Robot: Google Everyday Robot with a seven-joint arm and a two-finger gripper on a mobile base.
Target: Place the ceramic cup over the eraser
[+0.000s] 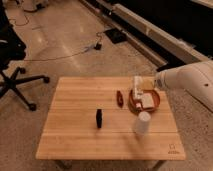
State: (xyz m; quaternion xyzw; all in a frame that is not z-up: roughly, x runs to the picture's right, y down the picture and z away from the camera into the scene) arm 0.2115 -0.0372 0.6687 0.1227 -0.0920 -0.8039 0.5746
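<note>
The ceramic cup is a small white cylinder standing upright on the right side of the wooden table. The eraser, a small black block, stands near the table's middle, well to the left of the cup. My gripper hangs above the table's back right, over the back rim of a reddish-brown bowl. It is behind the cup and apart from it, and the white arm reaches in from the right. The gripper holds nothing that I can see.
The bowl holds white blocks. A dark red oblong object lies left of the bowl. An office chair base stands on the floor at left, and a cable runs across the floor behind the table.
</note>
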